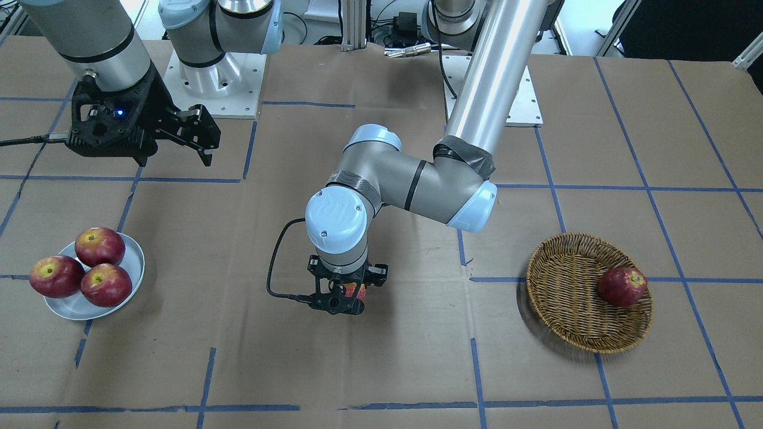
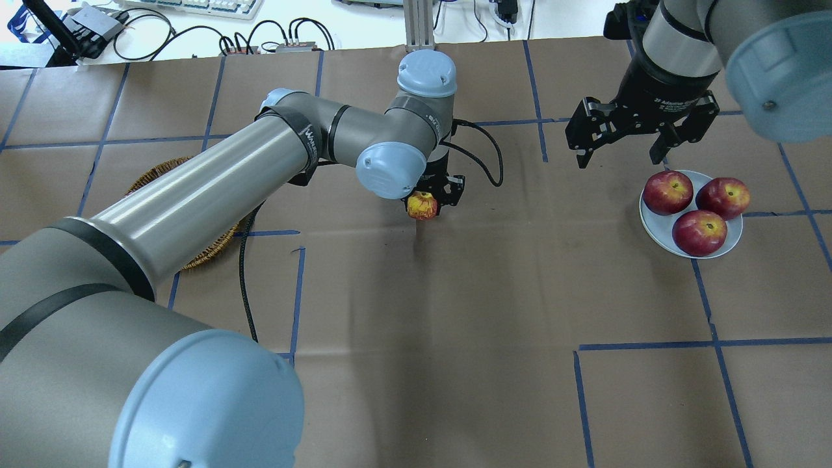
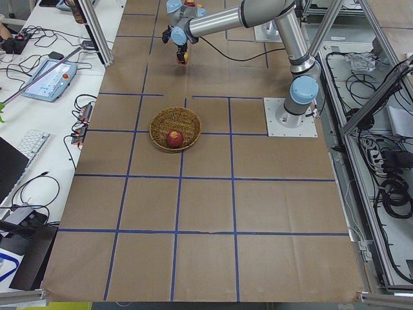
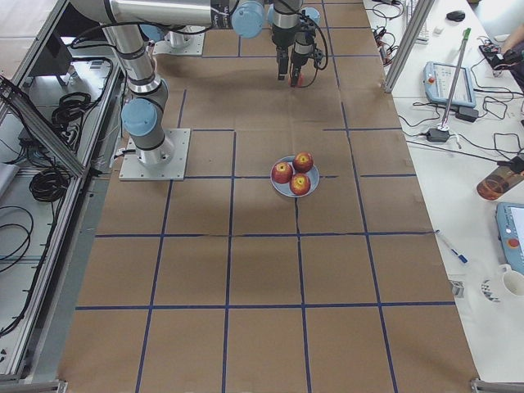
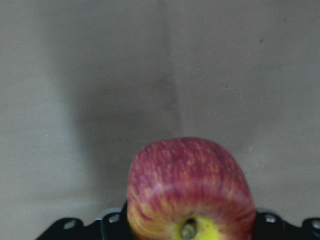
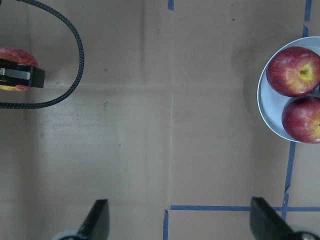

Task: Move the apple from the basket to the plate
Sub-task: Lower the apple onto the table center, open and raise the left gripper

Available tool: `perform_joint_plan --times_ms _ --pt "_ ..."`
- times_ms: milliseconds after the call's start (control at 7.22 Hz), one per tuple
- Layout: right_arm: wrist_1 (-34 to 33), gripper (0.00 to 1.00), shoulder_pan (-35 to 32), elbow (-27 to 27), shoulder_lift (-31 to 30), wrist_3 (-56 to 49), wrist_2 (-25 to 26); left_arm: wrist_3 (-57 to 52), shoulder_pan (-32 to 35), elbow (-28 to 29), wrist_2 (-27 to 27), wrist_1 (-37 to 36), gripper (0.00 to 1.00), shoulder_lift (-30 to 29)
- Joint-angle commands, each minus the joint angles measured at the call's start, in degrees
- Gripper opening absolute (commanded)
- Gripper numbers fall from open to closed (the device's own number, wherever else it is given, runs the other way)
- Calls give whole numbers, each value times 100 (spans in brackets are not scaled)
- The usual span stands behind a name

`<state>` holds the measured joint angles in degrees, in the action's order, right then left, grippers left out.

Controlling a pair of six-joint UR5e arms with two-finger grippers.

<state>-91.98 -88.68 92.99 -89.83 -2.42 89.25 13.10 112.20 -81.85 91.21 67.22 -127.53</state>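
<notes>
My left gripper (image 1: 350,293) is shut on the apple (image 2: 422,205), pinkish-red and streaky with a yellow-green stem patch. It holds the apple over the middle of the table, between basket and plate. The left wrist view shows the apple (image 5: 190,190) close up between the jaws. The wicker basket (image 1: 554,298) holds one dark red apple (image 1: 622,286). The white plate (image 1: 68,305) carries three dark red apples (image 1: 100,245). My right gripper (image 2: 621,155) is open and empty, hovering just behind the plate (image 2: 655,229).
A black cable (image 2: 484,153) loops from the left wrist. The table is brown paper with blue tape lines. The left arm's long link (image 2: 195,195) hides most of the basket in the overhead view. Bare table lies between the held apple and the plate.
</notes>
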Motion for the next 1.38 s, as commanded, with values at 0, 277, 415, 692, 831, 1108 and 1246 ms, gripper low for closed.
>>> perform_joint_plan --times_ms 0,277,415,692,831,1108,1246 --pt "14 100 0 0 0 -4 5 0 13 -76 -15 -43 54 -9" --pt "14 100 0 0 0 5 -4 70 13 -85 -111 -43 60 -18" --pt "14 100 0 0 0 -4 5 123 13 -85 -138 -43 62 -26" --pt "14 100 0 0 9 -4 5 123 13 -76 -138 -43 66 -53" --pt "14 100 0 0 0 -4 14 123 13 -76 -147 -51 72 -62" --pt "14 100 0 0 0 -4 14 123 13 2 -147 -43 95 -1" --pt "14 100 0 0 0 -4 23 80 -5 64 -95 10 98 191"
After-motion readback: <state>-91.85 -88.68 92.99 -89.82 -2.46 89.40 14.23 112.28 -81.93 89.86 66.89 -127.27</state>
